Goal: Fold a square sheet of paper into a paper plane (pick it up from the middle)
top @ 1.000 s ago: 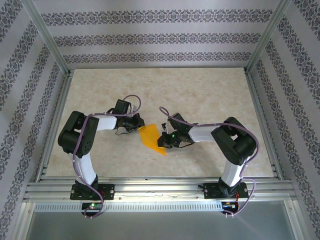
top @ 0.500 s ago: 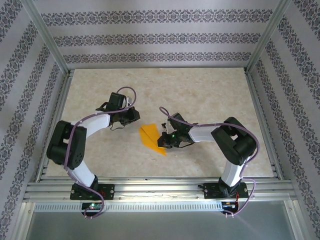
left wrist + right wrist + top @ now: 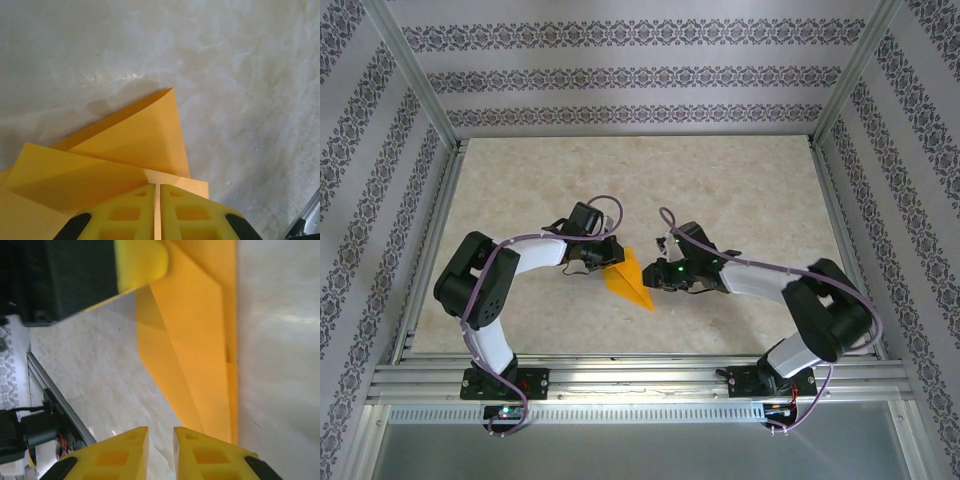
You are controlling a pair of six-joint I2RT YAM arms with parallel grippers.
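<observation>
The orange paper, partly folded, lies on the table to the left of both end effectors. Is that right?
No. The orange paper lies between the left end effector and the right end effector, not left of both; the top external view shows it. The rest is right.

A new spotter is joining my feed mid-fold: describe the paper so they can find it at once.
Start at the pale marbled table and look near its middle, where the left gripper and right gripper almost meet. Between them lies the partly folded sheet of paper, one point aimed toward the arm bases. It is the only orange thing there.
</observation>
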